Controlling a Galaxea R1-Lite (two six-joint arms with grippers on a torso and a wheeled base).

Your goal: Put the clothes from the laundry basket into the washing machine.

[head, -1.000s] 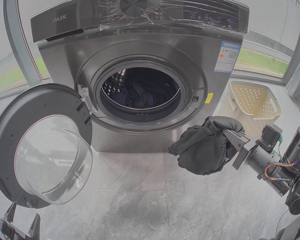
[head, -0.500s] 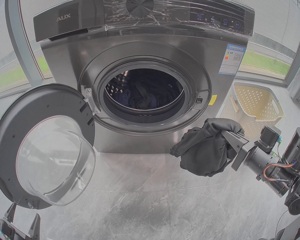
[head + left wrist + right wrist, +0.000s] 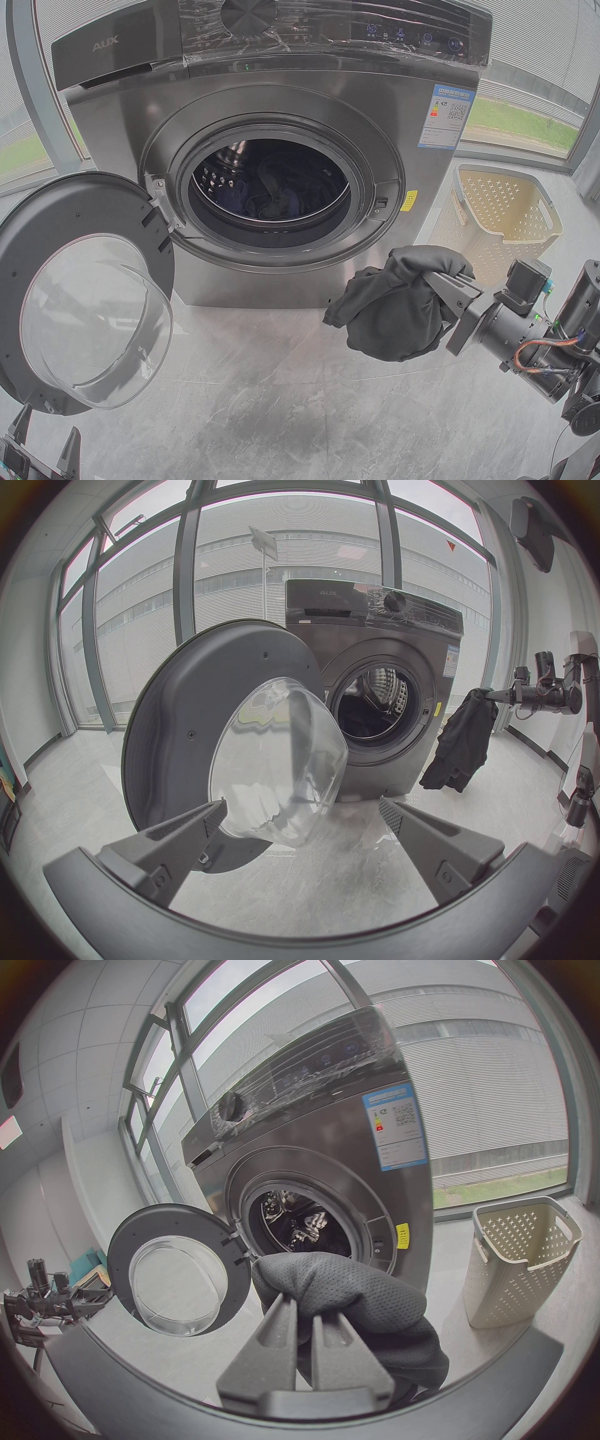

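One garment (image 3: pixel 390 312) pinched in right gripper (image 3: pixel 440 281), 4 o'clock of one washer (image 3: pixel 281 94); one basket (image 3: pixel 459 228) 3 o'clock; left gripper (image 3: pixel 300 808) spread wide.

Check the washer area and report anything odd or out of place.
Only one oddity: crinkled plastic film covers the washing machine's control panel. Otherwise orderly: door swung open, laundry basket upright beside it, right gripper shut on a dark garment, nothing spilled.
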